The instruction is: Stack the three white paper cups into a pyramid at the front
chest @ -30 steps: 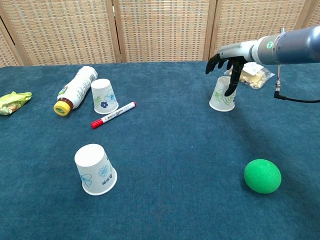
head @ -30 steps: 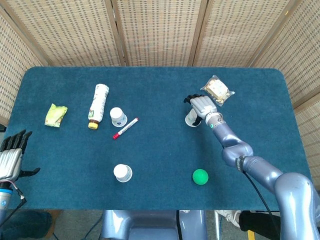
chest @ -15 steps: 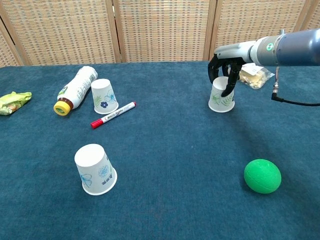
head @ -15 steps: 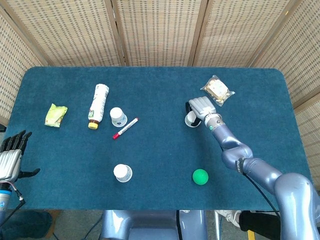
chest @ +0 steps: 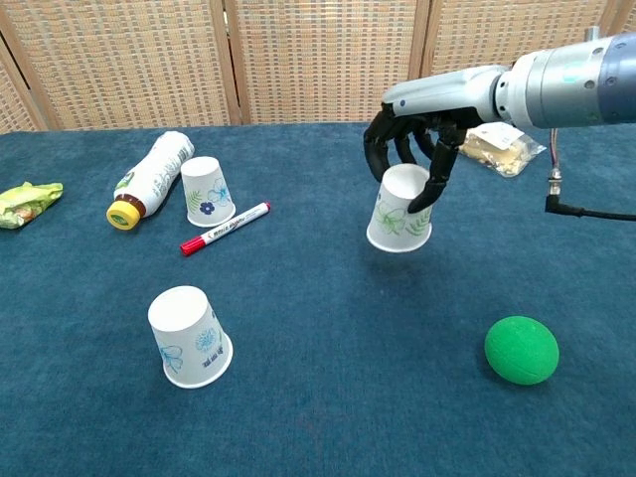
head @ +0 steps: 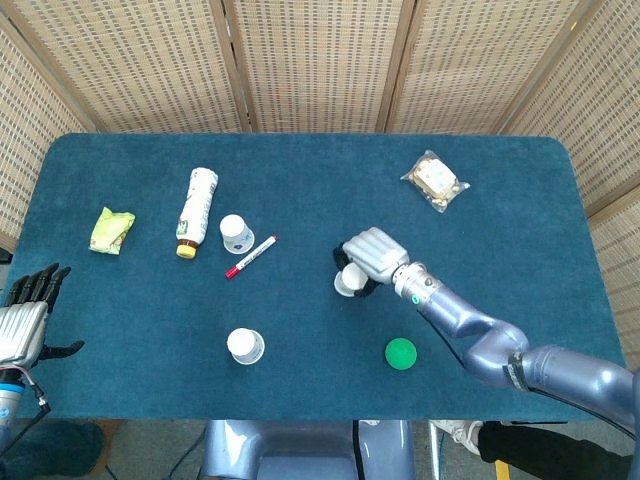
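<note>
Three white paper cups with printed flowers stand upside down. One cup (chest: 188, 335) (head: 245, 346) sits at the front left of the blue table. A second cup (chest: 207, 190) (head: 236, 233) stands further back beside a red marker. My right hand (chest: 408, 145) (head: 371, 256) grips the third cup (chest: 399, 210) (head: 349, 281) from above and holds it lifted just off the cloth near the table's middle. At the front left edge, off the table, my left hand (head: 25, 318) hangs with fingers spread, holding nothing.
A red marker (chest: 225, 229) and a lying bottle (chest: 152, 177) with a yellow cap are at the back left. A green snack packet (chest: 24, 202) lies far left. A green ball (chest: 521, 349) sits front right. A clear snack bag (chest: 502, 147) lies back right.
My right hand closed around the third cup, lifted it and carried it forward and left from near the snack bag toward the table's middle. The left hand stayed put.
</note>
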{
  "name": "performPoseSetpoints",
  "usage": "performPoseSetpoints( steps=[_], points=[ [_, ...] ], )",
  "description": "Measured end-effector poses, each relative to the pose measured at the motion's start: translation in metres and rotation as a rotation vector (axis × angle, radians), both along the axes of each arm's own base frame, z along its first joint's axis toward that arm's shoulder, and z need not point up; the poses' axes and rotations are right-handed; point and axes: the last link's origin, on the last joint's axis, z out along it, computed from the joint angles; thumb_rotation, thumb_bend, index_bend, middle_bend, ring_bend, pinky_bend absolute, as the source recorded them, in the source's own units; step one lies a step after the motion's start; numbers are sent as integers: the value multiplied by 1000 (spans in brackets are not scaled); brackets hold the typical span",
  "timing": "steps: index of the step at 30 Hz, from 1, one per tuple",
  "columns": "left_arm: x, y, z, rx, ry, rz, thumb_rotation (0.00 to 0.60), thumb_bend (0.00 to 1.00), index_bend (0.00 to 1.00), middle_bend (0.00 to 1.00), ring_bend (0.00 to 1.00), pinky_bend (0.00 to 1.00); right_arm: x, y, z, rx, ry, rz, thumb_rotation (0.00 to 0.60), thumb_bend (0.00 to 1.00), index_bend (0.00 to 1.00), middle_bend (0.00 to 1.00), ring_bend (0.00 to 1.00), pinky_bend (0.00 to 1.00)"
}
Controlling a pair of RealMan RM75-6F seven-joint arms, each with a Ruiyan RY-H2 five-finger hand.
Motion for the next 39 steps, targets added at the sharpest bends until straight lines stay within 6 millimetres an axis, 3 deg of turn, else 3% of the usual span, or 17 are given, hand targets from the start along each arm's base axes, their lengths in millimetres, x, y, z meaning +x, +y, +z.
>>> performPoseSetpoints(
  steps=[7, 11, 22, 39],
  points=[
    [3, -3, -1, -10, -1, -17, 600, 40, 0, 0, 0, 0, 26, 60, -4, 135, 17, 177, 600, 344, 527, 540, 539, 659],
    [4, -5, -2, -15, -2, -23, 600, 40, 0, 0, 0, 0, 37, 70, -17, 169, 36, 229, 600, 345, 527, 540, 539, 659],
    [4, -8, -1, -25, -8, -30, 600, 40, 0, 0, 0, 0, 56, 74, -57, 203, 87, 254, 600, 346, 527, 540, 539, 659],
    [2, -7, -4, -37, -4, -22, 600, 40, 0, 0, 0, 0, 86, 77, -86, 209, 96, 262, 600, 351, 524, 531, 539, 654]
  ],
)
